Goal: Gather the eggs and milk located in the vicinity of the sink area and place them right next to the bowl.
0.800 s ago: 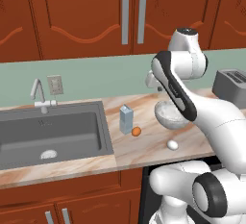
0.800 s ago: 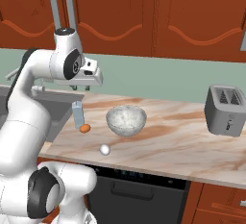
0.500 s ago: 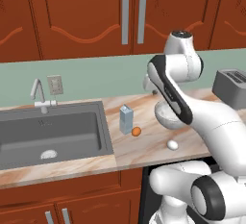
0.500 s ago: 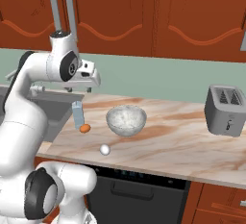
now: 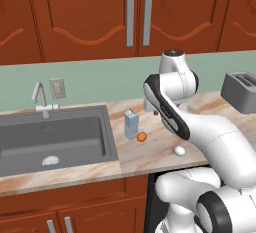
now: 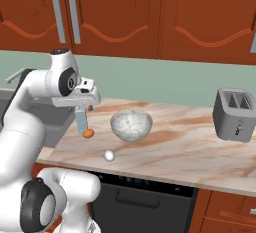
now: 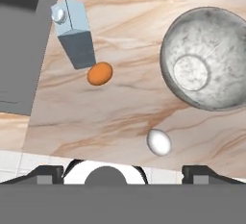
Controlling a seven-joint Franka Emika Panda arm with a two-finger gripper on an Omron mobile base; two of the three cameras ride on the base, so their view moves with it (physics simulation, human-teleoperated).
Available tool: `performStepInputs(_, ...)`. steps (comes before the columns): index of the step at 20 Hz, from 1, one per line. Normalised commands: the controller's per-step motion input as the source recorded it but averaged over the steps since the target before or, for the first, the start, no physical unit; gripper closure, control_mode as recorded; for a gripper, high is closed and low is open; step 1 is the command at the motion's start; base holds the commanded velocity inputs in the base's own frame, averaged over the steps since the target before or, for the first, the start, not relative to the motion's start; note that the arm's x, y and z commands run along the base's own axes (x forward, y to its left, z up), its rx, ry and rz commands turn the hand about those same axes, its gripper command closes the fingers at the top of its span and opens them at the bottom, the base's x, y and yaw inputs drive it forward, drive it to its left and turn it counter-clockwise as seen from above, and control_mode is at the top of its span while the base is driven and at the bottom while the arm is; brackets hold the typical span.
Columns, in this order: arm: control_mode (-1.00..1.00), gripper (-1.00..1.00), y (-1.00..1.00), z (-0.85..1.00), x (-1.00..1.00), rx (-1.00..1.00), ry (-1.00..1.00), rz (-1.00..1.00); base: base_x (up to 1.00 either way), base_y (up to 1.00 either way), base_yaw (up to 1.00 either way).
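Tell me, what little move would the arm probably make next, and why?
Probably lower the open gripper toward the white egg. It lies loose on the counter, closest to the fingertips in the hand view and a little apart from the bowl. The orange egg and milk stand farther off, by the sink.

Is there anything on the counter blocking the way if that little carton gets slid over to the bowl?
The orange egg partly does. In the hand view, otherwise bare marble lies between the milk and the bowl. The orange egg sits by the carton's base and the white egg nearer the counter's front edge, only the latter off that line.
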Motion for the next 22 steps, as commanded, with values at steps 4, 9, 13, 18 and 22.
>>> performStepInputs(4,-1.0,-1.0,-0.19,-0.16,0.0,-0.01,0.27,0.0,0.0,0.0,0.0)
performStepInputs(9,-1.0,-1.0,-0.71,-0.25,0.0,0.0,0.27,0.0,0.0,0.0,0.0)
performStepInputs(13,-1.0,-1.0,-0.65,-0.4,-0.08,0.0,0.16,0.0,0.0,0.0,0.0)
performStepInputs(18,-1.0,-1.0,-0.56,-0.55,-0.17,0.0,0.01,0.0,0.0,0.0,0.0)
performStepInputs(22,-1.0,-1.0,-0.42,-0.61,-0.15,0.02,-0.02,-0.01,0.0,0.0,0.0)
